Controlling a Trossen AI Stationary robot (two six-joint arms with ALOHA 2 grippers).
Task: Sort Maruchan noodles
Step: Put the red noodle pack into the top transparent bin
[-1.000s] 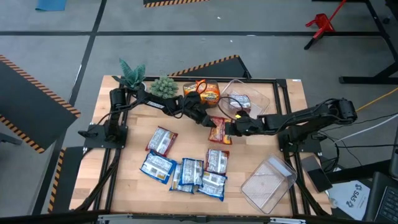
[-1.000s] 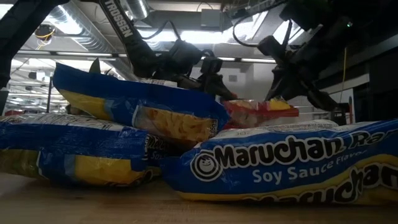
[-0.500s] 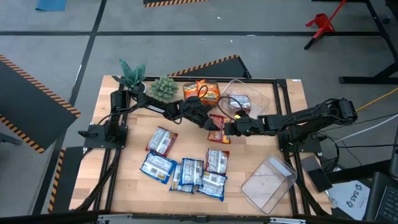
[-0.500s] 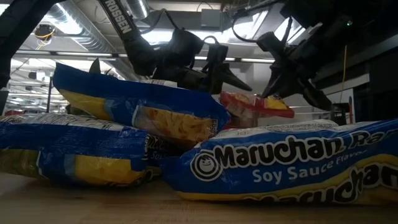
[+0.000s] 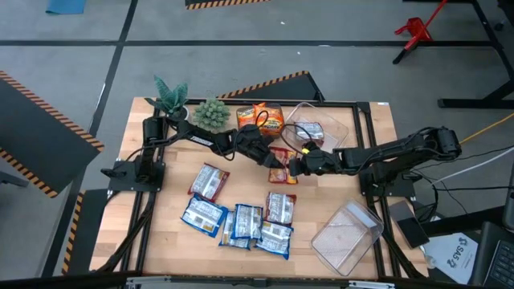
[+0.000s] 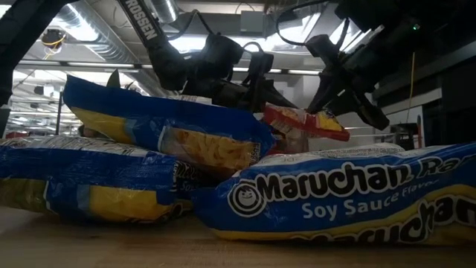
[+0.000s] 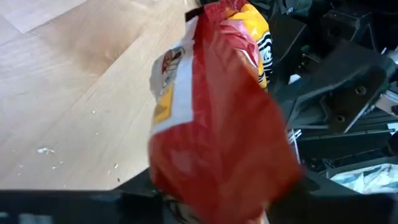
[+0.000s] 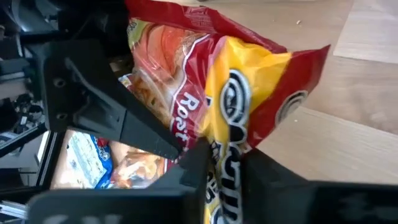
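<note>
— Two pincers on one red packet (image 5: 283,167)?
— Yes. Left pincer (image 5: 273,160) is closing on one end, right pincer (image 5: 295,168) pinches the other; it hangs mid-bench (image 5: 165,221), off the wood.
— The rest?
— Blue packets (image 5: 241,221) heaped near the front, orange packets (image 5: 263,116) at the back.

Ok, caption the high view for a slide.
Both arms meet mid-table over a red noodle packet, blue packets below.

red-yellow packet (image 5: 283,166) | blue-white packets (image 5: 241,221) | orange packets (image 5: 262,117)
</note>
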